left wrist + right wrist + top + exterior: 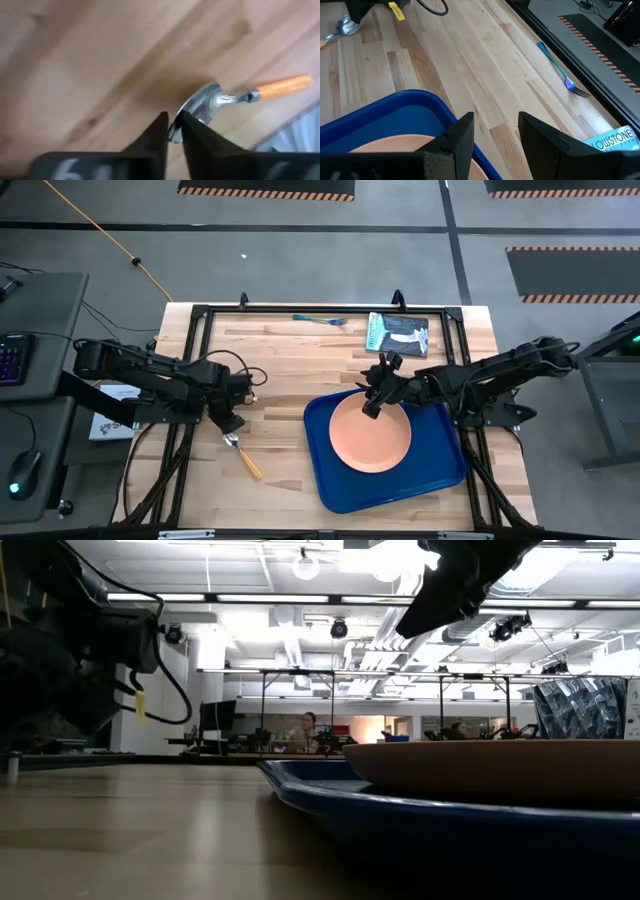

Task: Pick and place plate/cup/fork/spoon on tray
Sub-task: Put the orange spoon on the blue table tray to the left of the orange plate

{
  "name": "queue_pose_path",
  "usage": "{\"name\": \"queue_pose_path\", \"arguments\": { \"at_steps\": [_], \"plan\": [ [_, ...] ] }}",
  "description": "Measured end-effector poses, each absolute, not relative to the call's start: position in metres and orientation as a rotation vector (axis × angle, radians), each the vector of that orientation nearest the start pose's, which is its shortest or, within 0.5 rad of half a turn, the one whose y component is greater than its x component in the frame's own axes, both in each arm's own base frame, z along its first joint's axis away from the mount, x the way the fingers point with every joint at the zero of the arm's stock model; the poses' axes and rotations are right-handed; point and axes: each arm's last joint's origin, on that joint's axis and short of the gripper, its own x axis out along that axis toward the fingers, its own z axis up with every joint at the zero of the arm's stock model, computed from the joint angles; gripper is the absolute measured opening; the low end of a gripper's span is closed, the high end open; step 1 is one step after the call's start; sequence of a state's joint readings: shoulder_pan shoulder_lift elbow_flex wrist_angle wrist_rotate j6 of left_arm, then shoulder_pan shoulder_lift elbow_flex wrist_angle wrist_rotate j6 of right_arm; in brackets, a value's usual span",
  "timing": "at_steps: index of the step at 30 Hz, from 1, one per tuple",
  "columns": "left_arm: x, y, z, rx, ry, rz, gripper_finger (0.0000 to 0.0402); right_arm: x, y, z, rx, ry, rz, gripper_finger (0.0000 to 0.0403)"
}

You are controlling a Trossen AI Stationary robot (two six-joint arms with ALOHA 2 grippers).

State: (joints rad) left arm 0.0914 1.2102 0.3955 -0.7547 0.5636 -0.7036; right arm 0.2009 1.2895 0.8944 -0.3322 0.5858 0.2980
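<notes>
Looking down from above, the left pincer [232, 426] is seen at the spoon [241, 454], whose long axis runs toward five o'clock from it. The plate [370, 432] is already set in the tray [330, 480], with the right pincer [377, 392] hovering at the plate's eleven o'clock rim; the fork [320, 319] lies at twelve o'clock, nearer the right arm. At surface level, only tray and plate are shown. From the left wrist, the fingers are closed on the spoon's bowl. From the right wrist, that pincer is spread and empty.
</notes>
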Motion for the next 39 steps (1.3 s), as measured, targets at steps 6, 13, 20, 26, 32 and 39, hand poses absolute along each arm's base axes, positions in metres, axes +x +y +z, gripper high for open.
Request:
{"name": "queue_pose_path", "arguments": {
  "at_steps": [6,13,20,26,32,39],
  "plan": [
    [0.16,-0.001,0.146,-1.023,1.51,0.121,0.001,0.262,0.037,0.257,0.0,0.612,-0.461,0.0146],
    [0.193,0.003,0.229,-0.872,1.237,0.037,0.0001,0.26,0.043,0.259,0.007,0.621,-0.374,0.0146],
    [0.228,-0.007,0.297,-0.652,0.872,-0.031,0.0001,0.247,0.055,0.275,0.054,0.557,-0.319,0.0146],
    [0.275,-0.032,0.276,-0.513,0.942,-0.12,0.0001,0.233,0.065,0.288,0.111,0.474,-0.34,0.0146],
    [0.321,-0.042,0.247,-0.371,1.037,-0.084,0.0001,0.229,0.074,0.291,0.149,0.442,-0.349,0.0146],
    [0.348,-0.037,0.243,-0.241,1.05,0.034,0.0,0.225,0.086,0.29,0.142,0.436,-0.319,0.0146]
  ]
}}
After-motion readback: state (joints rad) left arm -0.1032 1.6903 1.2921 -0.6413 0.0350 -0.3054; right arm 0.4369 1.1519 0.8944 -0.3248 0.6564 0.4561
